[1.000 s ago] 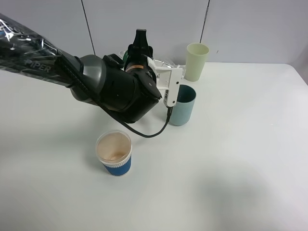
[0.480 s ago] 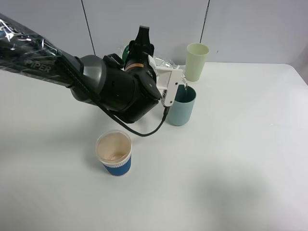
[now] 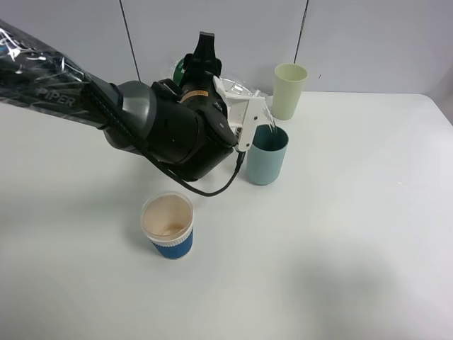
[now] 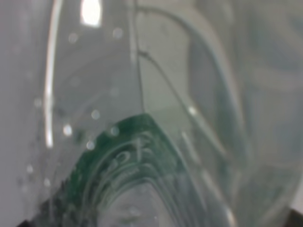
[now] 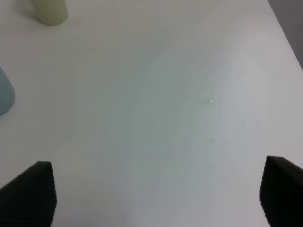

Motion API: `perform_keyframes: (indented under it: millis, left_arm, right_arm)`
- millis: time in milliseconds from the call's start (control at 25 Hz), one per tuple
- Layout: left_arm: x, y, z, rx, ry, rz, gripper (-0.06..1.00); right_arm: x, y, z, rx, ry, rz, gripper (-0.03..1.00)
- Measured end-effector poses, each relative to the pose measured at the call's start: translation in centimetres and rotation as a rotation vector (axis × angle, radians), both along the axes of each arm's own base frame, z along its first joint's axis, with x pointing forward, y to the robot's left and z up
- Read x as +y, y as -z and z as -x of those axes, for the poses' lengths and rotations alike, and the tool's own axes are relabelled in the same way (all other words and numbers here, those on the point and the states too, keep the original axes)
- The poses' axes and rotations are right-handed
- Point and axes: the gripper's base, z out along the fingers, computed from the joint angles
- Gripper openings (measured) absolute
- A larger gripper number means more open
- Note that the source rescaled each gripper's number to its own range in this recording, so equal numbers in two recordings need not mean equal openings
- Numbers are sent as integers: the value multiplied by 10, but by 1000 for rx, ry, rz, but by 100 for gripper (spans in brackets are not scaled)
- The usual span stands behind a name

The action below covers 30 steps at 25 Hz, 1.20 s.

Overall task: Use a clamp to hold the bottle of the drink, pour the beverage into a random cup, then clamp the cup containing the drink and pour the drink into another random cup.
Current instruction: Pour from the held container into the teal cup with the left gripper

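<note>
My left gripper (image 3: 203, 62) is shut on the bottle (image 3: 241, 93), a clear plastic one with a dark green label. The bottle is tipped far over, its mouth just above the rim of the dull teal cup (image 3: 267, 154). A thin clear stream of the beverage (image 3: 272, 126) falls into that cup. The left wrist view is filled by the bottle (image 4: 142, 118) up close. The blue-sleeved paper cup (image 3: 168, 227) stands upright nearer the front, with only a tan inside showing. My right gripper (image 5: 156, 198) hangs open over bare table, with the teal cup (image 5: 4, 97) off at the frame's edge.
A taller pale yellow-green tumbler (image 3: 289, 91) stands just behind the teal cup, close to the bottle's mouth; the right wrist view catches it too (image 5: 49, 12). The white table (image 3: 354, 234) ends at a grey wall behind. The left arm's bulk hangs over the table's left middle.
The left gripper has lifted the bottle's base and tipped it further. The mouth has come over the teal cup and a stream has started. The right gripper has not moved.
</note>
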Motion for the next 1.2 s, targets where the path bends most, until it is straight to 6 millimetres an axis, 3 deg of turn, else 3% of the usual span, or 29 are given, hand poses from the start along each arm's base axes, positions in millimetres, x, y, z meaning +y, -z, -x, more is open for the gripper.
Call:
perform_keyframes:
  millis: [1200]
  left_arm:
    - [0,-6,0,-45,6,-112,6]
  right_arm:
    - [0,0,0,0,0,0,58]
